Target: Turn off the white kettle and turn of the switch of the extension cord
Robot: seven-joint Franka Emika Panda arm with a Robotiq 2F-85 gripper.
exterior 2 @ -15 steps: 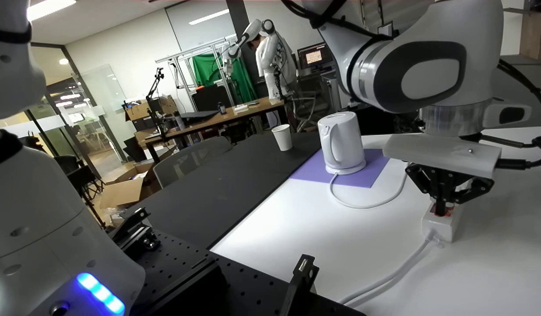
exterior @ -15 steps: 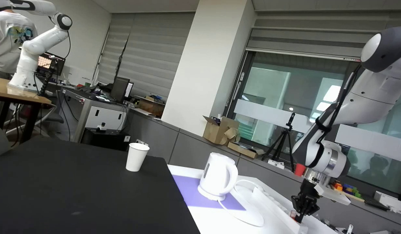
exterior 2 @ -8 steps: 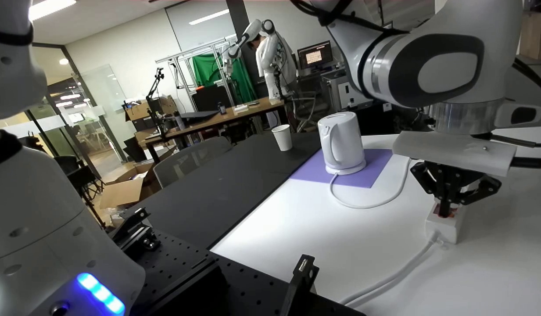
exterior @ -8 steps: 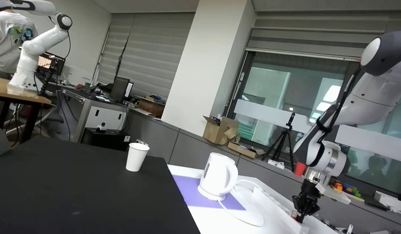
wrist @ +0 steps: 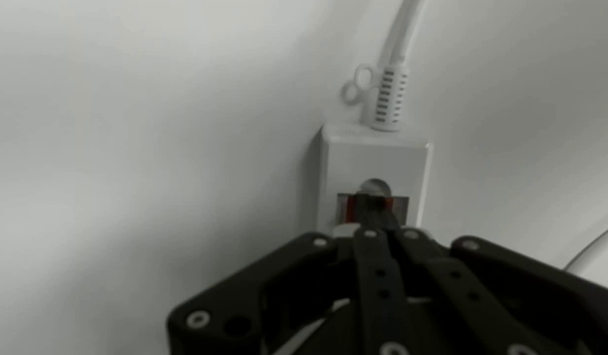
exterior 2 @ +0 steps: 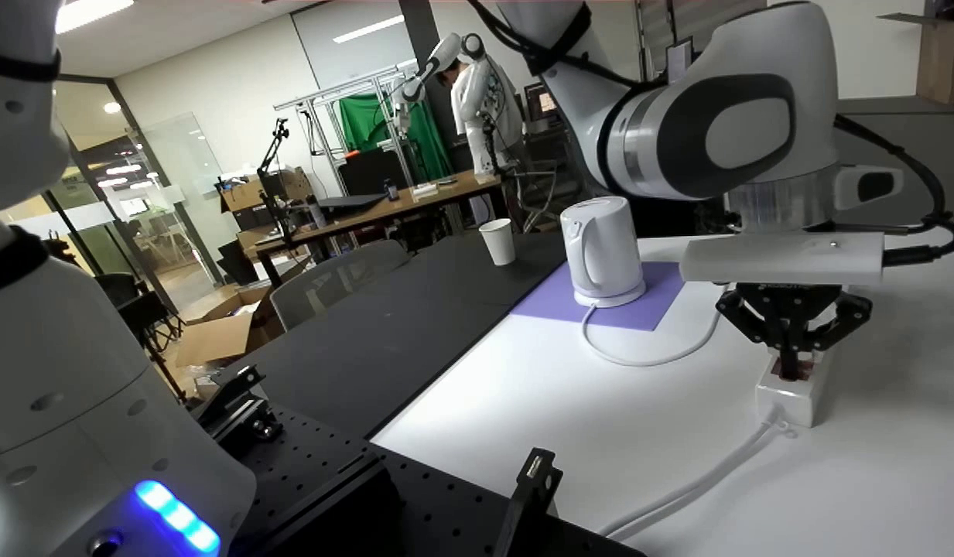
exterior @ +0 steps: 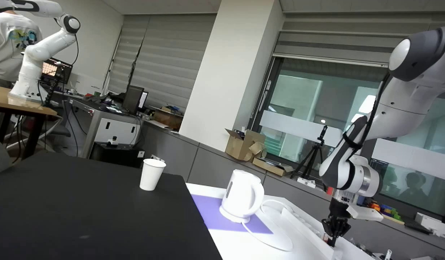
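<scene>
The white kettle stands upright on a purple mat in both exterior views point(exterior: 240, 195) point(exterior 2: 606, 251). The extension cord is a white power strip point(exterior: 305, 233) lying on the white table; its near end point(exterior 2: 786, 404) bears a red switch point(exterior 2: 803, 368). My gripper point(exterior 2: 788, 376) points down with its fingertips together on the switch. In the wrist view the shut gripper point(wrist: 375, 203) covers the middle of the switch, with red showing on both sides point(wrist: 350, 209). The strip's cable end point(wrist: 377, 160) is visible there; the rest is hidden by the fingers. Nothing is held.
A white paper cup point(exterior 2: 498, 242) stands on the black table point(exterior: 99, 209). The kettle's white cable point(exterior 2: 647, 362) loops over the white table. The strip's cable point(exterior 2: 693, 487) runs towards the black mounting plate point(exterior 2: 446, 495). The purple mat point(exterior 2: 546, 305) lies under the kettle.
The arm shifts one way, then back, and the gripper is now more upright. Its tips stay at the switch. The strip's end has slid slightly. The switch looks duller red than before.
</scene>
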